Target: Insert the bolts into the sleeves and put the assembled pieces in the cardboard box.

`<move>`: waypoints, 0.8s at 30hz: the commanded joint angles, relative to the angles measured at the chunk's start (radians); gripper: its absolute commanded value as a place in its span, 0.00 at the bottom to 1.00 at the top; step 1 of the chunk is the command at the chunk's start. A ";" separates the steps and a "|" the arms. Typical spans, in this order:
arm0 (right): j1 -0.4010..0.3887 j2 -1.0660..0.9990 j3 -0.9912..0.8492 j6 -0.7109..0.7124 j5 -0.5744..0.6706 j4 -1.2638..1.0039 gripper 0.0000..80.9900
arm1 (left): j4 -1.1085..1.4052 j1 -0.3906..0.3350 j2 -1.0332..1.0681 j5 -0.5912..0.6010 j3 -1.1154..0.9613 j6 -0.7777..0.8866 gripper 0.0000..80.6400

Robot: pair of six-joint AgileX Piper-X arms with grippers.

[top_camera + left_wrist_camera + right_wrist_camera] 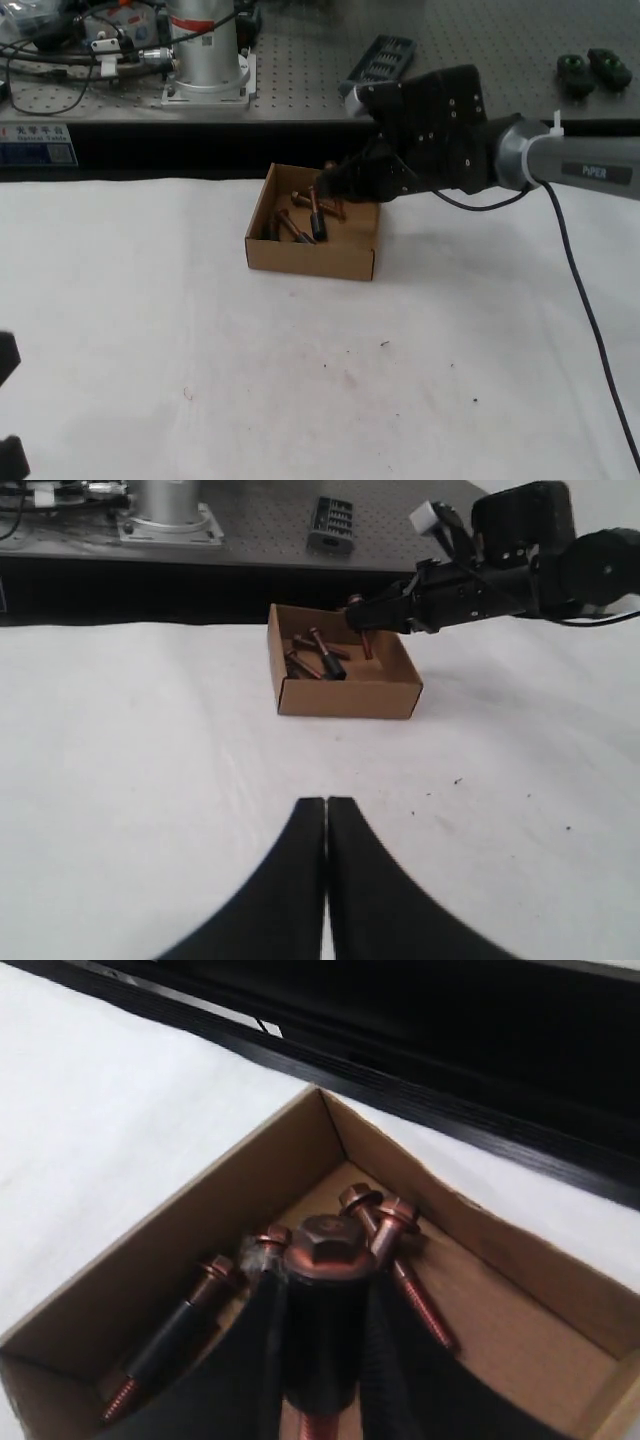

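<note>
An open cardboard box (310, 262) sits on the white table toward the back, holding several copper bolts, some in black sleeves (318, 222). My right gripper (345, 185) hovers over the box's far right corner, shut on a bolt in a black sleeve (325, 1260) whose hex head points up. Under it in the box lie sleeved bolts and a bare one (400, 1260). The box (350, 697) and right gripper (365, 615) appear far off in the left wrist view. My left gripper (326, 805) is shut and empty, high over the near table.
The white cloth (300, 380) spreads wide around the box. Behind it runs a dark perforated bench with a metal post base (205, 60), a black rack (382, 58) and two black parts (593, 70). A cable (590, 300) trails from the right arm.
</note>
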State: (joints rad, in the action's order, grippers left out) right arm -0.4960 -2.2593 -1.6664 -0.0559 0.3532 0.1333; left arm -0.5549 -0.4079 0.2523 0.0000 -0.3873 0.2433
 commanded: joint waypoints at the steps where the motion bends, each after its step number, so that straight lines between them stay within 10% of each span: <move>1: 0.005 0.006 -0.017 0.004 -0.001 0.018 0.02 | -0.038 -0.005 -0.013 -0.014 -0.003 -0.023 0.01; 8: 0.005 0.020 -0.017 -0.108 -0.091 0.018 0.62 | -0.008 -0.005 -0.013 0.064 -0.003 -0.018 0.01; 19: 0.005 0.102 -0.011 -0.109 -0.104 0.055 0.51 | -0.004 -0.005 -0.013 0.134 -0.006 -0.018 0.01; 24: -0.001 0.220 0.021 -0.011 -0.066 0.216 0.13 | 0.019 -0.005 -0.053 -0.130 -0.062 -0.042 0.01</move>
State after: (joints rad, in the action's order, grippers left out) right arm -0.4960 -2.1432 -1.6664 -0.1477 0.2626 0.2730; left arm -0.5716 -0.4100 0.2393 0.0561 -0.4005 0.2403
